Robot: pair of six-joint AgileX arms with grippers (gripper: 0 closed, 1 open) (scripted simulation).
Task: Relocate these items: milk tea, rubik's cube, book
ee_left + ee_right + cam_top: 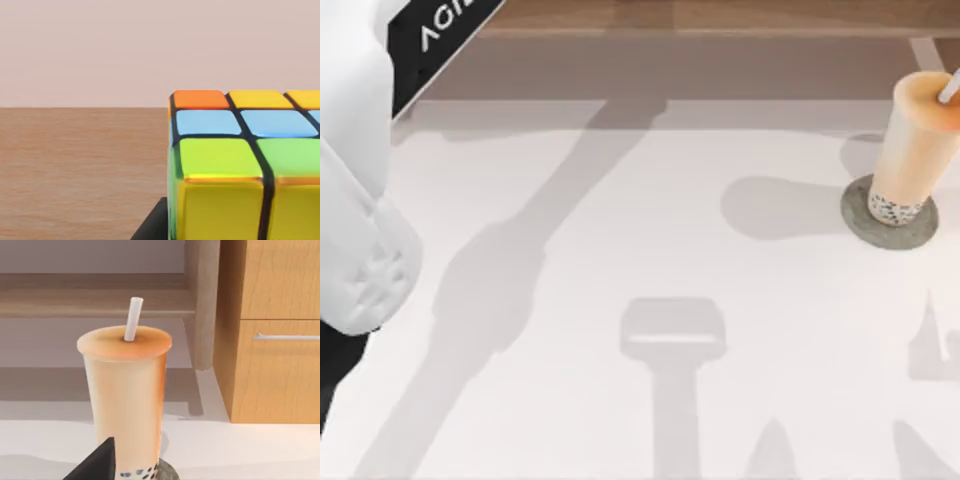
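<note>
The milk tea [916, 150] stands upright on a grey disc [865, 215] at the table's [650, 250] three o'clock edge. The left arm [360, 200], lettered "AGI" where readable, looms at nine o'clock. The cube [245, 170] sits close before the left wrist camera; whether either gripper is gripping cannot be told.

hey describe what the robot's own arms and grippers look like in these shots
The left arm at the top view's left edge is a glossy white rounded casing with a black band bearing white lettering and a black section lower down. Each wrist view shows a black, angular piece at its lower edge, likely gripper parts. No cables are visible.
</note>
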